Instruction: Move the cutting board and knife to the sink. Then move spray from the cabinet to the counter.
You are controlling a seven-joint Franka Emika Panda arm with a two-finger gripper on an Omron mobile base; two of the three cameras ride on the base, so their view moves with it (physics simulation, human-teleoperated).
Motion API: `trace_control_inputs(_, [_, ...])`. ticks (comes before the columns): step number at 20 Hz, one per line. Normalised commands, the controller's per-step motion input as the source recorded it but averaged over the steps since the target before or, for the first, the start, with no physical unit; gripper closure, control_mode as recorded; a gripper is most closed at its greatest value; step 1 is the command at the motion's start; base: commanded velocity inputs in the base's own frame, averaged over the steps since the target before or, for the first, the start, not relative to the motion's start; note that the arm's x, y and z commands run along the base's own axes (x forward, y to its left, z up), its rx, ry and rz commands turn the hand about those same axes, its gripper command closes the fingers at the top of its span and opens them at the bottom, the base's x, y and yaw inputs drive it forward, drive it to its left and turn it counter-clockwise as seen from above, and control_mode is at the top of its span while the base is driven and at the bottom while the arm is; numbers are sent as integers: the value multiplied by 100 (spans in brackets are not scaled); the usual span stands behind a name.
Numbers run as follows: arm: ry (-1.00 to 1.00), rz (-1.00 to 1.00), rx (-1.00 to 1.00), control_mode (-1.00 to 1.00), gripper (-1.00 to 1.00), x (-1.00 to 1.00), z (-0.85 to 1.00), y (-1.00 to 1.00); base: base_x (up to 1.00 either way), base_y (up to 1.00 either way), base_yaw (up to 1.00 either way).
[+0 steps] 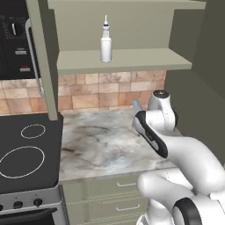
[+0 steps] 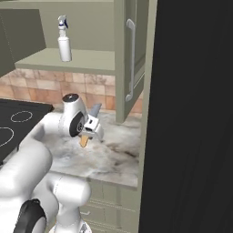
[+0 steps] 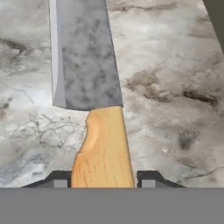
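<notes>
Knife sits pinched by its orange handle between the two fingertips of the gripper, lifted above the counter, blade pointing away from the hand. Above that counter, the spray stands upright on the open cabinet shelf, well apart from the knife.

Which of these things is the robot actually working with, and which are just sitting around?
Part of the job: knife, held in the gripper; spray; cabinet; counter.

Just there: stovetop; microwave.
</notes>
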Motion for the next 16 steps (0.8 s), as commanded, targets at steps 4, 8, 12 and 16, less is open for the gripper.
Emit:
trace_control_inputs(4, [9, 0, -3, -100, 100, -49, 58, 3, 0, 0, 0])
trace_control_inputs(8, [6, 0, -2, -100, 100, -50, 43, 0, 0, 0, 0])
trace_control_inputs(12, [7, 0, -2, -100, 100, -39, 24, 0, 0, 0, 0])
trace_control_inputs(16, [7, 0, 0, -100, 100, -31, 4, 0, 0, 0, 0])
